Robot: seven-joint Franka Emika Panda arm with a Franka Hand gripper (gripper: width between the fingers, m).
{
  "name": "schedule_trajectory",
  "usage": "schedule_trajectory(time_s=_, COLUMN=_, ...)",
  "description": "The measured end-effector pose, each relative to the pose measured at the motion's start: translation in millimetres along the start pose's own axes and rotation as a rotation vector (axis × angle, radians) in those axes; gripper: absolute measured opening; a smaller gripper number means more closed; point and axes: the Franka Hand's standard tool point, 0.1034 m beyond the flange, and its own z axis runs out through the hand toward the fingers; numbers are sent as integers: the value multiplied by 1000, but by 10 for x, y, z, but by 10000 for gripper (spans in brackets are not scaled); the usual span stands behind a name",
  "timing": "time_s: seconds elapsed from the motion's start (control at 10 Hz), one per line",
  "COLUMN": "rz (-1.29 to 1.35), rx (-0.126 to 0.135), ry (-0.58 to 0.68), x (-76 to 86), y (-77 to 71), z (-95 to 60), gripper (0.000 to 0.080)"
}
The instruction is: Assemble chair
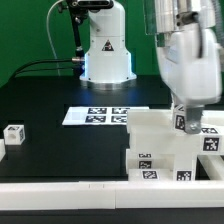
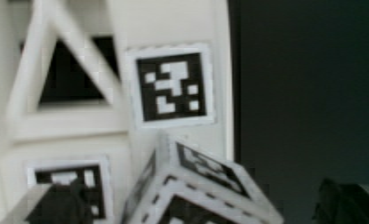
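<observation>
surface: black table (image 1: 40,100), white border rail (image 1: 60,193) along front edge | marker board (image 1: 105,116) mid-table | chair (image 1: 165,150) at 4 o'clock, gripper (image 1: 188,124) atop it, jaws: can't tell | small block (image 1: 14,133) at 9 o'clock | bkgd green wall (image 1: 25,30)

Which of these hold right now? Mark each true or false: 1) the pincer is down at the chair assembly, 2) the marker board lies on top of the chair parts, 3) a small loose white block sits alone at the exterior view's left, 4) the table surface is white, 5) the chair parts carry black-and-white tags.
1) True. The pincer is down at the top of the chair assembly.
2) False. The marker board lies flat on the table, behind the assembly.
3) True. The small block sits alone there.
4) False. The table is black.
5) True. A tag fills the wrist view on a white part.
</observation>
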Motion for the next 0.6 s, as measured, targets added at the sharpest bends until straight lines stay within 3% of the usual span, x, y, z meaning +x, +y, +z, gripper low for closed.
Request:
schedule_trajectory(time_s=0.5, rz=-391, rx=-14, ry=0, x=1, y=15, z=8, gripper=649)
schedule_trajectory(time_s=0.6, rz=-583, rx=-58, ry=22, x=0, y=51, z=9, gripper=649)
